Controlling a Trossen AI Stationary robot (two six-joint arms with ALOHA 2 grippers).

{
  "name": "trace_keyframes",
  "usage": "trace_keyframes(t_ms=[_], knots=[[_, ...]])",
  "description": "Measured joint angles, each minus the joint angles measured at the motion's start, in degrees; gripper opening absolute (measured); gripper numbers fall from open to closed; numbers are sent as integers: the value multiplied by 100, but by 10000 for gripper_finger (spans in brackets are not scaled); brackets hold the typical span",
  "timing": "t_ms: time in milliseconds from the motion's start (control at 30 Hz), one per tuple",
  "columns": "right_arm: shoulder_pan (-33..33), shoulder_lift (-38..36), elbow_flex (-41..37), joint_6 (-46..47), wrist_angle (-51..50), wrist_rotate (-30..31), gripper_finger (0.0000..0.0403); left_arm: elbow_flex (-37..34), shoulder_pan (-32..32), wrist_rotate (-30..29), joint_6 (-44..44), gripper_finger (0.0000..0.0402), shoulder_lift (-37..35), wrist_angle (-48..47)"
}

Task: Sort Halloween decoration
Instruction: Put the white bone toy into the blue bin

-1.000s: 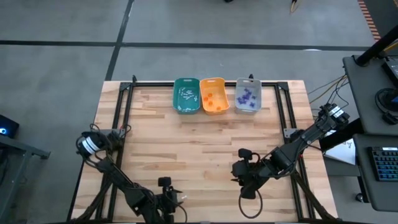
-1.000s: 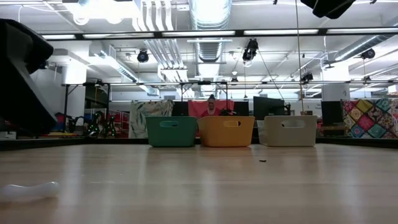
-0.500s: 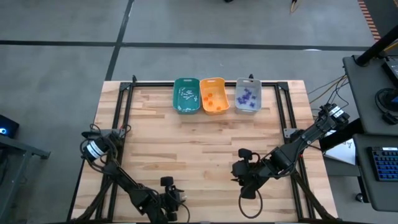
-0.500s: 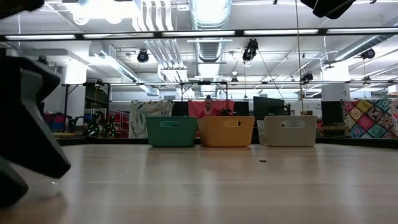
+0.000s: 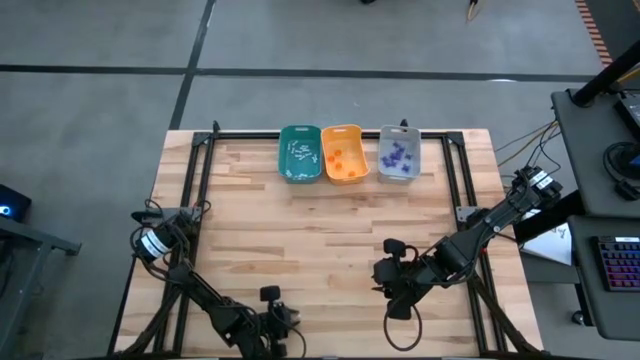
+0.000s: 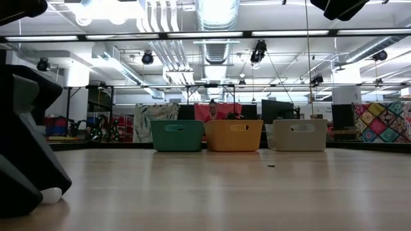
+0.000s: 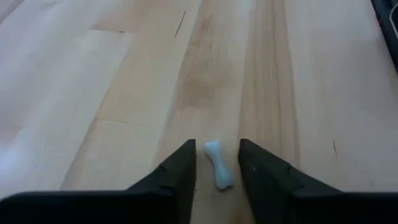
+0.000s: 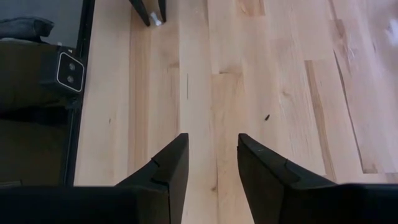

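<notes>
One Halloween decoration, a small white bone [image 7: 219, 168], lies flat on the wood near the table's front edge. My left gripper [image 7: 216, 152] is low over it, slanting down, open, with one finger on each side of the bone and a thin gap on both sides. In the low view the gripper [image 6: 26, 160] hides most of the bone [image 6: 51, 194]. My right gripper [image 8: 212, 149] hangs open and empty above the table's near right part [image 5: 395, 285].
Three bins stand in a row at the far edge: teal [image 5: 299, 153] with white bits, orange [image 5: 343, 152] with orange bits, grey [image 5: 399, 153] with purple bits. A tiny dark speck [image 8: 267, 116] lies on the wood. Bare boards stretch between the arms and the bins.
My left gripper has come down toward the table over the white bone, and in the low view it now covers most of it. The right arm has kept still.
</notes>
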Motion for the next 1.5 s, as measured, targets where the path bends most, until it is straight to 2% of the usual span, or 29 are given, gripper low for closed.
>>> trace_keyframes(t_ms=[267, 567, 1033, 1233, 1500], knots=[[0, 0, -76, 2, 28, 3, 119, -6, -13, 123, 48, 10, -60, -38], [0, 0, -281, 66, 197, 4, 109, -61, -1, 358, 579, 2, -671, -641], [0, 0, -646, 157, 195, 21, 103, -48, 166, -46, 718, 2, -1437, -1811], [-2, 0, -662, -101, 221, 884, 102, -44, 616, -499, 1603, 1, -1780, -1939], [-13, 0, -662, -715, 410, 1809, 96, -44, 1486, -562, 3460, 1, -2239, -1926]])
